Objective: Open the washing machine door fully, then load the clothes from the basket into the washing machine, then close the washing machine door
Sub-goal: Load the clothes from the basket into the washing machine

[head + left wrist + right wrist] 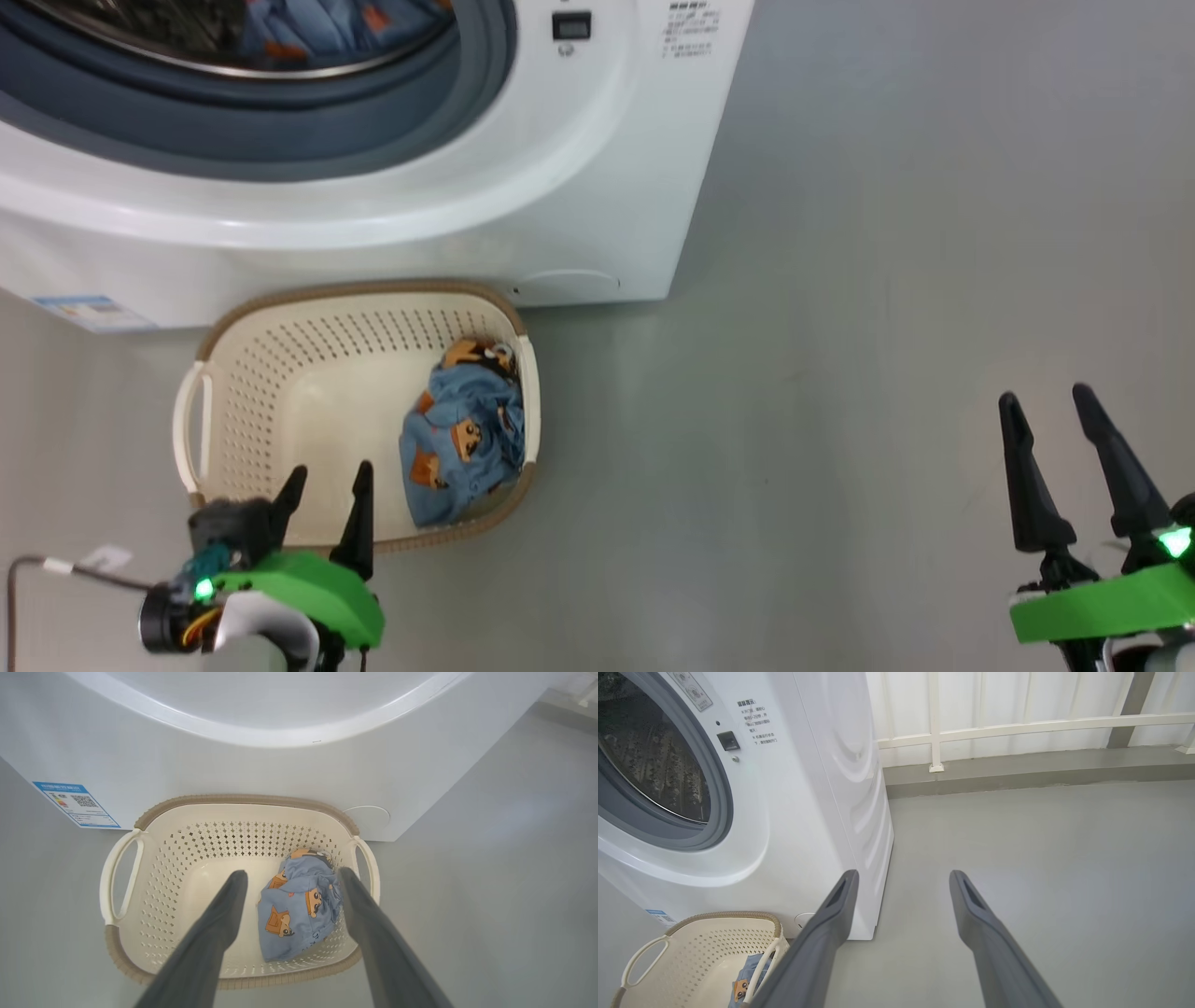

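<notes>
At the far left, a blue label (77, 804) on the washing machine (579, 187) carries a QR code and a coloured chart, with text too small to read. The left gripper (331, 471) hangs over the near rim of the basket (373, 287). Its jaws are spread wide and hold nothing, and they frame one of the clothes (462, 439) bunched against the basket's right wall. The basket stands on the floor (840, 373) just before the machine. Above, the drum (658, 765) is uncovered with blue bear-print fabric inside, so loading looks half done. The next move calls for lowering and closing on that garment. Beside the drum mouth, the printed writing (756, 721) is illegible. The right gripper (1046, 397) hovers over the floor, jaws wide and empty.
</notes>
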Controlling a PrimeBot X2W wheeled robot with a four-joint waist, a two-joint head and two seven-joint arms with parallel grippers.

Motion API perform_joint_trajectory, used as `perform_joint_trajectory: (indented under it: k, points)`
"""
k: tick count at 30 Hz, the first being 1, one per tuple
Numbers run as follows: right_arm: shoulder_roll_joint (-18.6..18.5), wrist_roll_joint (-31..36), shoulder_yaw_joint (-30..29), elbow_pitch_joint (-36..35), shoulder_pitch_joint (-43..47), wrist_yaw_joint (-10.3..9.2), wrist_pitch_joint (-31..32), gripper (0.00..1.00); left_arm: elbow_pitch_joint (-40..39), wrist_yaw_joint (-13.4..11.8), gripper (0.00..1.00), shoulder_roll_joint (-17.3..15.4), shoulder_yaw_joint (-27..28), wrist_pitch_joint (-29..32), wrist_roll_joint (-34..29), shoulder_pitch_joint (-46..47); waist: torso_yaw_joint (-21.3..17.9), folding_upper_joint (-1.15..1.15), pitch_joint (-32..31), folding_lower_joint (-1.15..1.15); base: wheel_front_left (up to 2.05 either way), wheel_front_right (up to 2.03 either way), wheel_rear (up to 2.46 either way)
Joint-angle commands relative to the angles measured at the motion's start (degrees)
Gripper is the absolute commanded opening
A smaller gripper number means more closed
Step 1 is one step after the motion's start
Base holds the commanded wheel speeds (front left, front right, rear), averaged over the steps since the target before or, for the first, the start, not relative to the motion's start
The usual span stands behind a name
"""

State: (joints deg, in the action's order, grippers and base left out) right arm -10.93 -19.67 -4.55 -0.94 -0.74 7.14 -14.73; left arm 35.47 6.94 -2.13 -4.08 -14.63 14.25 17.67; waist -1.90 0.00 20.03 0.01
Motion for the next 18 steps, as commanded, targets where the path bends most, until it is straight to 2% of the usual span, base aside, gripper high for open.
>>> perform_joint_trajectory:
  k: [1, 9, 18]
  points:
    - [-0.9, 0.0, 1.2, -1.6, -1.4, 0.35, -0.3, 1.0, 1.0, 0.3, 1.0, -0.8, 1.3, -0.4, -0.5, 2.3, -0.5, 0.0, 4.6, -0.01, 0.0, 0.0, 0.0]
    - [-0.3, -0.2, 2.6, -1.8, -5.5, 0.35, -0.3, 1.0, 10.5, 0.5, 1.0, -0.8, 0.2, -0.4, -1.1, 10.7, -1.8, 0.0, 10.5, -0.01, 0.0, 0.0, 0.0]
    - [-0.5, -0.5, 4.8, -3.3, -11.1, 0.35, -0.3, 1.0, 18.8, 0.5, 1.0, -1.9, -6.8, -0.4, 1.9, 22.1, -3.3, 0.0, 19.3, -0.01, 0.0, 0.0, 0.0]
